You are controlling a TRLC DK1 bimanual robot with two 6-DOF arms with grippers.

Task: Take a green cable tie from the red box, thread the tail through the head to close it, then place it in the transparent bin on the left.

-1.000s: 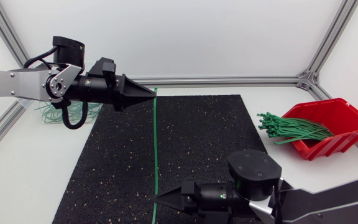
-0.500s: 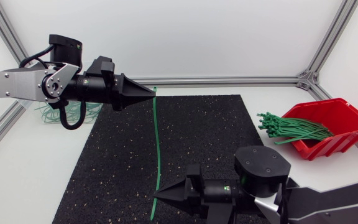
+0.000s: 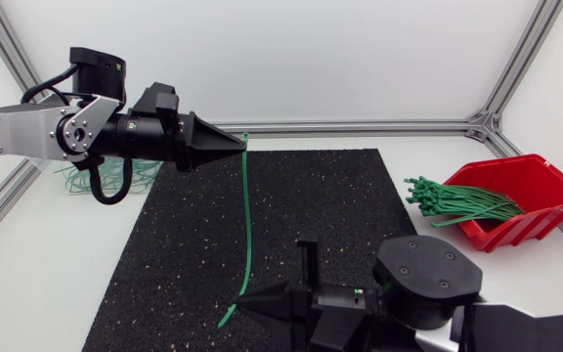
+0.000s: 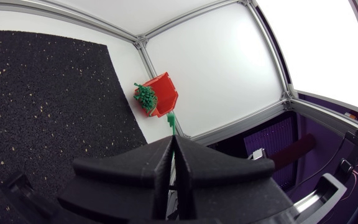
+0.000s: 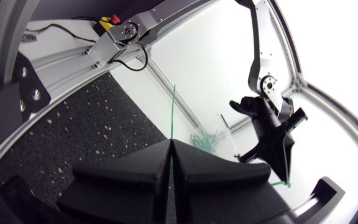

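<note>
Suspended over black speckled rubber mat (image 3: 311, 215): slim green plastic cable tie (image 3: 247, 215), not yet threaded. left gripper (image 3: 240, 144) fingers pinched tight on head end; right gripper (image 3: 245, 301) fingers pinched near tail. Risk: bowed strap twists, tail misses head slot.

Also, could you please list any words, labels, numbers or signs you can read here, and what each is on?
Nothing reads clearly in any view.
Small green mark behind the left pincer: too small to read.
Similar mark behind the right pincer: too small to read.
No print visible on the red box, green cable tie or black mat.
</note>
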